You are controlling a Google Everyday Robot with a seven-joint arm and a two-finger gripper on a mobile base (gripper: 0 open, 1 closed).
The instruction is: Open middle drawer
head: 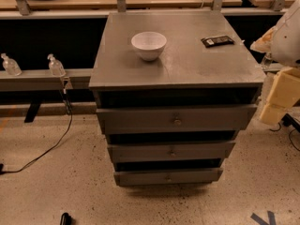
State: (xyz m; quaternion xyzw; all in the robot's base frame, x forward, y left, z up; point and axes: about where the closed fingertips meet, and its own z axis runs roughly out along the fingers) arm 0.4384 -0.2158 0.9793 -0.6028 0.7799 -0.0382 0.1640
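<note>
Right of the cabinet top, the hand (283,90) sits half cropped.

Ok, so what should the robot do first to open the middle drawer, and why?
Probably bring the gripper, which is partly in view, up to the small round knob in the centre of the middle drawer. That drawer looks shut, nothing is touching its knob, and the knob seems the only thing on the flat front to grab.

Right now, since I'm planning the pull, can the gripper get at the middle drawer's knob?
Probably yes: nothing on the floor stands before the middle drawer or its knob. The gripper is partly out of view, so its own path is uncertain.
</note>
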